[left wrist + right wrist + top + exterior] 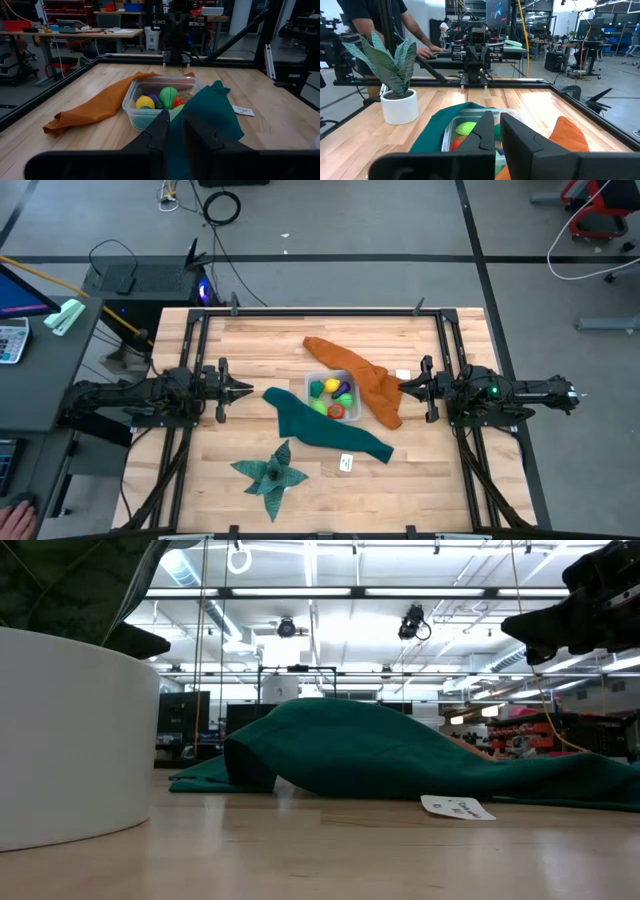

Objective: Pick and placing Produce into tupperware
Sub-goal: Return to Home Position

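Our left pincer (243, 390) (176, 114) hangs low over the left side of the table (460, 480). Its fingers are drawn to a narrow slit with nothing between them. Straight ahead of its tips lies the teal cloth (310, 423) (210, 115), its middle lying against the near corner of the tupperware (312, 377) (131, 107). The produce (333, 397) sits inside that box, and from this side we make out a yellow piece (145, 102), a green one (168, 95), a red one (179, 101) and a sliver of purple. Farther on, the orange cloth (375, 385) (95, 107) lies against the box's far side.

Past that cloth our right pincer (404, 388) (497, 116) faces the left one from across the table, equally narrow and empty. The box lies just ahead of it.

A white card (346, 463) (457, 807) lies off to one side of the line between the pincers, just past the teal cloth. A potted plant (270, 473) (395, 75) stands farther out on that same side, nearer the left pincer. Beyond the table, a person (380, 20) stands at a desk.
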Action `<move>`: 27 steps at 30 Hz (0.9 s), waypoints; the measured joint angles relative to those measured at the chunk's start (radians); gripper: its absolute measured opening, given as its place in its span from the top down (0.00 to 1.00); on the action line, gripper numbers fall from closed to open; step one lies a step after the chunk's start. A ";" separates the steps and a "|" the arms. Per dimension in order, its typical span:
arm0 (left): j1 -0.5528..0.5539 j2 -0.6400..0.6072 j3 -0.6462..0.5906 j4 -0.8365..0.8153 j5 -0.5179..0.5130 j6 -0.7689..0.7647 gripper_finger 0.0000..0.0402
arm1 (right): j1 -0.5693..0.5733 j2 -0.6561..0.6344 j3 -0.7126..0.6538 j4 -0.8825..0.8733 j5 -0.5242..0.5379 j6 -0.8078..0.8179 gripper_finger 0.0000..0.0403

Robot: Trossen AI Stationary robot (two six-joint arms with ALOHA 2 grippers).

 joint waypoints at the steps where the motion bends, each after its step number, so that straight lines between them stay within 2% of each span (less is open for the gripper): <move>1: 0.000 0.000 0.000 0.000 0.000 0.000 0.86 | 0.000 0.000 0.000 0.000 0.000 0.000 1.00; 17: 0.000 0.000 0.000 0.000 0.000 0.000 0.85 | 0.000 0.000 0.000 0.000 0.000 0.000 1.00; 27: 0.000 0.000 0.000 0.000 0.000 0.000 0.87 | 0.000 0.000 0.000 0.000 0.000 0.000 1.00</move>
